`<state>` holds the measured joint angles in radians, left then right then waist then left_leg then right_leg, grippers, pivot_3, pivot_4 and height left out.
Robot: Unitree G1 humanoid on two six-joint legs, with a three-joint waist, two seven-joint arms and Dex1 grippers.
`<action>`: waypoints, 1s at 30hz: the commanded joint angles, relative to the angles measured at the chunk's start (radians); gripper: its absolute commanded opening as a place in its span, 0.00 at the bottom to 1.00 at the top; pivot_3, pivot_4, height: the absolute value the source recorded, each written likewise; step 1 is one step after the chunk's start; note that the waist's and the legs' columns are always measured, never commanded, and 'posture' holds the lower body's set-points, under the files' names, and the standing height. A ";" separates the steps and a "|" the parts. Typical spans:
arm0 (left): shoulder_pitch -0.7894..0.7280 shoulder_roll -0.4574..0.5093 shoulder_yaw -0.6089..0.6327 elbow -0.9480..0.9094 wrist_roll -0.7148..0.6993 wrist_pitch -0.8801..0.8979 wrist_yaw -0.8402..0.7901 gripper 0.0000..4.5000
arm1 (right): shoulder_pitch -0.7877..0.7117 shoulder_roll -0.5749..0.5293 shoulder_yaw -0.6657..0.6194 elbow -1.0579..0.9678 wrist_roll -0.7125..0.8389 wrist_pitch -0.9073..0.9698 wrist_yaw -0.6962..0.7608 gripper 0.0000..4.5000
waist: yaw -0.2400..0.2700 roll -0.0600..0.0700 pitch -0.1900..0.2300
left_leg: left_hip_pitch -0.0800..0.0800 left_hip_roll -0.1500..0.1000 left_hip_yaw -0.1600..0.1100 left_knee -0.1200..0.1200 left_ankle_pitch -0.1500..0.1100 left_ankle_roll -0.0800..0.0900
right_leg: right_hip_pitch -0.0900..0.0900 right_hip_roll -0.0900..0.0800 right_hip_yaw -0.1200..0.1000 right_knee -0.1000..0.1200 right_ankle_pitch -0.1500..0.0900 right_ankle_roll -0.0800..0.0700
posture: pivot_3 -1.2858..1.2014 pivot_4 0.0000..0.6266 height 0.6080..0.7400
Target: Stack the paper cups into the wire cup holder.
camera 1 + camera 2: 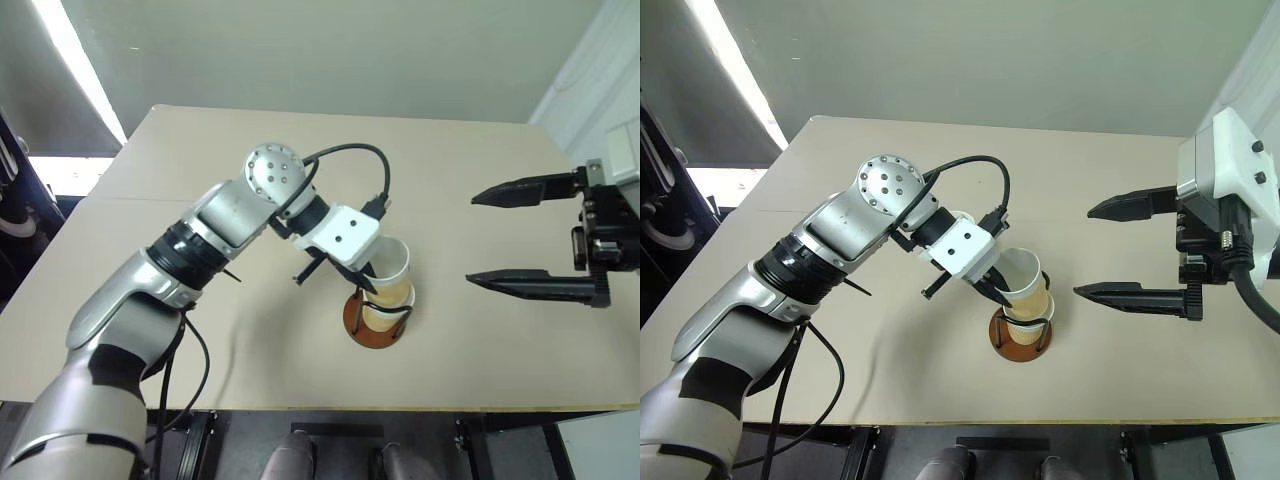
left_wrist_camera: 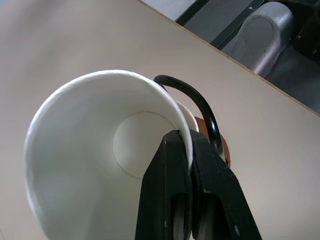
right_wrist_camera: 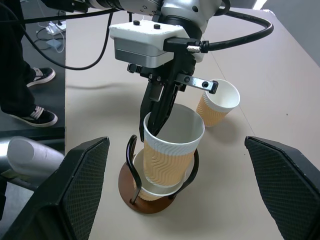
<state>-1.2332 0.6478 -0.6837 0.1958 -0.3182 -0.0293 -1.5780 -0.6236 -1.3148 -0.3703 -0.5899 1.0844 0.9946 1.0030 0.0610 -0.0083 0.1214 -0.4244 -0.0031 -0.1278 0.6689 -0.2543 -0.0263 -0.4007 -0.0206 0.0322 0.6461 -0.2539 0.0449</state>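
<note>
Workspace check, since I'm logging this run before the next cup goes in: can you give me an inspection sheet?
Surface: tan table, bare around the work.
Job's things: wire cup holder holds one paper cup; a second cup is partly nested in it, tilted; a third cup stands upright on the table beyond.
Clutter: nothing seen.
Grippers: left gripper fingers pinch the second cup's rim; right gripper open, beside the holder, touching nothing.
Cables: black cable looped over the left wrist.
Surroundings: a person's shoes on the floor by the table.
</note>
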 commanded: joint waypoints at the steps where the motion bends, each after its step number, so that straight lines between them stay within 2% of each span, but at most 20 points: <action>1: -0.026 -0.013 0.021 -0.006 0.007 -0.008 -0.036 0.00 | -0.015 -0.017 -0.004 0.010 0.001 -0.021 -0.001 0.98 | 0.000 0.000 0.000 | 0.000 0.000 0.000 0.000 0.000 0.000 | 0.000 0.000 0.000 0.000 0.000 0.000 | 0.52 0.24 1.00; 2: -0.025 -0.017 0.024 -0.006 0.011 -0.010 -0.036 0.00 | -0.015 -0.016 -0.002 0.011 0.000 -0.022 -0.001 0.98 | 0.000 0.000 0.000 | 0.000 0.000 0.000 0.000 0.000 0.000 | 0.000 0.000 0.000 0.000 0.000 0.000 | 0.52 0.24 1.00; 5: -0.023 -0.029 0.027 -0.013 0.010 0.011 -0.036 0.14 | -0.011 -0.019 0.003 0.012 -0.008 -0.027 0.002 1.00 | 0.000 0.000 0.000 | 0.000 0.000 0.000 0.000 0.000 0.000 | 0.000 0.000 0.000 0.000 0.000 0.000 | 0.52 0.24 1.00; 10: -0.030 -0.042 0.046 -0.031 -0.022 0.074 -0.036 0.54 | -0.010 -0.022 0.004 0.012 -0.010 -0.026 0.003 1.00 | 0.000 0.000 0.000 | 0.000 0.000 0.000 0.001 0.000 0.000 | 0.000 0.000 0.000 0.000 0.000 0.000 | 0.52 0.24 1.00; 15: -0.022 -0.065 0.128 -0.029 0.045 0.041 0.017 0.92 | -0.018 -0.014 0.020 0.014 -0.023 -0.032 -0.016 1.00 | 0.001 0.000 0.000 | -0.001 0.000 0.000 0.001 0.000 0.000 | 0.000 0.000 0.000 0.000 0.000 0.001 | 0.52 0.24 1.00; 24: 0.001 -0.049 0.279 0.021 0.203 0.024 0.200 0.92 | -0.042 -0.001 0.068 0.034 -0.045 -0.060 -0.010 1.00 | 0.001 0.000 0.000 | -0.001 0.000 0.000 0.004 -0.001 0.001 | 0.000 0.000 0.000 0.001 0.000 0.001 | 0.52 0.24 1.00; 30: 0.056 0.013 0.309 0.017 0.305 0.017 0.263 0.92 | -0.083 0.016 0.126 0.057 -0.058 -0.075 0.002 1.00 | 0.000 0.000 0.000 | -0.001 0.000 0.000 0.005 -0.001 0.002 | 0.000 0.000 0.000 0.001 0.000 0.001 | 0.52 0.24 1.00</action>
<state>-1.1851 0.6389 -0.3982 0.2258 -0.0627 -0.0011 -1.3447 -0.6806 -1.3015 -0.2470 -0.5467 1.0356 0.9418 0.9970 0.0605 -0.0082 0.1213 -0.4256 -0.0033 -0.1277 0.6738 -0.2552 -0.0247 -0.4011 -0.0204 0.0322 0.6471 -0.2538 0.0462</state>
